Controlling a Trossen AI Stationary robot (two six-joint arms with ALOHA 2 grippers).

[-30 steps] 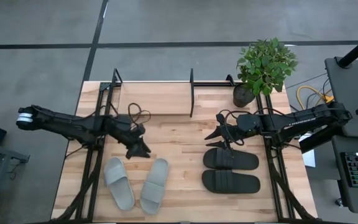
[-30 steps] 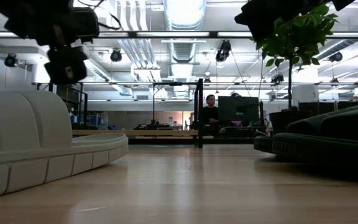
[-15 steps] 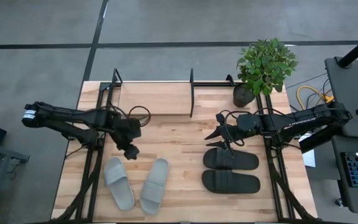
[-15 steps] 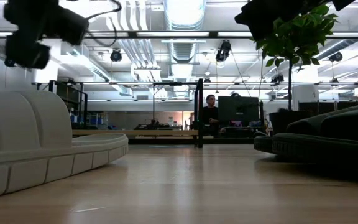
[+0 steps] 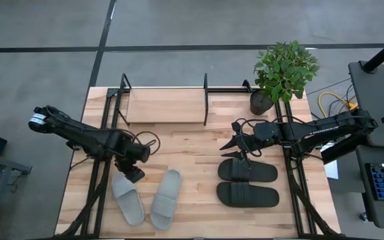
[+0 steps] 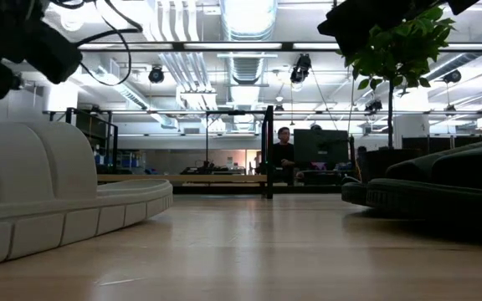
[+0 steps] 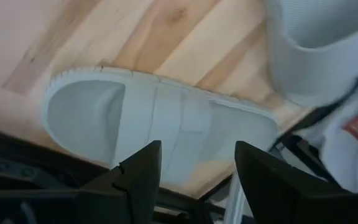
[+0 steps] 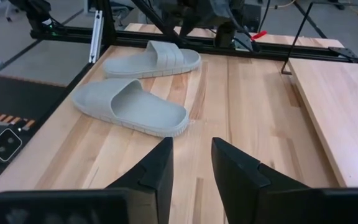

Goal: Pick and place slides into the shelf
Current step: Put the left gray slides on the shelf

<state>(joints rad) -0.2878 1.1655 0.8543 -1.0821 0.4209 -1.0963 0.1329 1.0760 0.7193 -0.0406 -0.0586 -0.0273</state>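
Observation:
Two light grey slides lie soles down on the table's near left: one (image 5: 127, 198) left, one (image 5: 166, 199) right. Two black slides (image 5: 248, 171) (image 5: 248, 195) lie at the near right. The shelf (image 5: 166, 106) stands at the far edge. My left gripper (image 5: 133, 175) hangs open, pointing steeply down over the far end of the left grey slide (image 7: 160, 124), clear of it. My right gripper (image 5: 237, 148) hovers open above the far black slide's end, with nothing between its fingers (image 8: 191, 180).
A potted plant (image 5: 284, 73) stands at the far right corner beside the shelf. Black frame rails (image 5: 97, 187) (image 5: 297, 187) run along both table sides. Bare wood (image 5: 199, 153) lies between the two pairs. A person (image 6: 284, 150) sits far behind the table.
My left gripper has swung toward the table's near-left, tipping from nearly level to steeply downward and rolling, and now stands over the left grey slide's far end. No slide has moved.

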